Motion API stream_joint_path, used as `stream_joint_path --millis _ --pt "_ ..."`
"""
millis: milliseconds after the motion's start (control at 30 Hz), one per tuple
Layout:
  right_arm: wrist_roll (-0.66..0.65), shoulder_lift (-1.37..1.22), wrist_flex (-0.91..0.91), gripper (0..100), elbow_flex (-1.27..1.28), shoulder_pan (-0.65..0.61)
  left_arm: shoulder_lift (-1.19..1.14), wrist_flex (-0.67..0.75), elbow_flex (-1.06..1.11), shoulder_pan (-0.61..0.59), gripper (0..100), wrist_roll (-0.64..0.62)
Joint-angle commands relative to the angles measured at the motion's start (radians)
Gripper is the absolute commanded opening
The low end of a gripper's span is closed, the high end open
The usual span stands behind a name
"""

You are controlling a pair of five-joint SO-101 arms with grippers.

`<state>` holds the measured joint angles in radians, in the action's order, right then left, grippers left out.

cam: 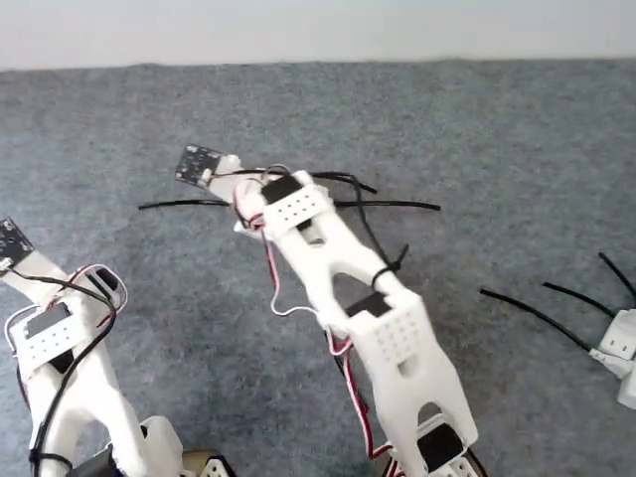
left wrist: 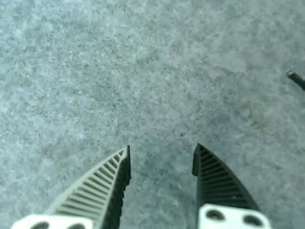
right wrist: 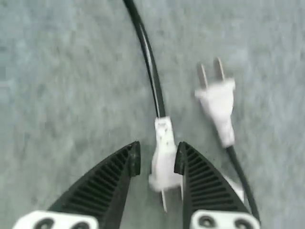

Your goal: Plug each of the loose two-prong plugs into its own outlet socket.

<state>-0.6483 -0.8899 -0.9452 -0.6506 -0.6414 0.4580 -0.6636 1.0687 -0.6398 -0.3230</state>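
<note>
My right gripper [right wrist: 158,145] is open around a white two-prong plug [right wrist: 164,160] lying on the grey carpet. The plug touches one finger, with a gap to the other. Its black cable [right wrist: 147,62] runs away from the fingers. A second white plug [right wrist: 217,102] lies just beside it, prongs pointing away, with its own black cable. In the high view this arm [cam: 298,214] is stretched to the middle of the mat over the black cables [cam: 397,206]. My left gripper [left wrist: 162,155] is open over bare carpet with nothing between its fingers.
A white socket block [cam: 621,348] sits at the right edge of the high view, with black cables [cam: 537,313] fanning out from it. A black cable end [left wrist: 295,78] pokes into the left wrist view. The left arm [cam: 60,338] stands at the near left.
</note>
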Motion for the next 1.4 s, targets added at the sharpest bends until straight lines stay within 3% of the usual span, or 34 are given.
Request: stream_joint_path --millis 0,200,333,1000,1133,1367 --pt "0.023 -0.105 -0.054 13.6 -0.304 -0.024 -0.002 0.026 -0.048 -0.002 20 -0.009" --pt "0.023 -0.354 -0.209 13.6 -0.712 -0.002 -0.002 0.026 -0.047 -0.002 20 -0.009" --pt "0.021 -0.466 -0.266 13.6 -0.852 0.025 -0.002 0.026 -0.047 -0.002 20 -0.009" --pt "-0.038 -0.498 -0.381 12.8 -0.852 0.044 -0.003 0.026 -0.044 0.0 20 -0.008" --pt "-0.06 -0.492 -0.372 0.1 -0.83 0.042 -0.003 0.025 -0.038 0.0 20 -0.008" --pt "-0.058 -0.46 -0.547 0.9 -0.87 0.019 -0.003 0.026 -0.036 0.0 20 -0.008"
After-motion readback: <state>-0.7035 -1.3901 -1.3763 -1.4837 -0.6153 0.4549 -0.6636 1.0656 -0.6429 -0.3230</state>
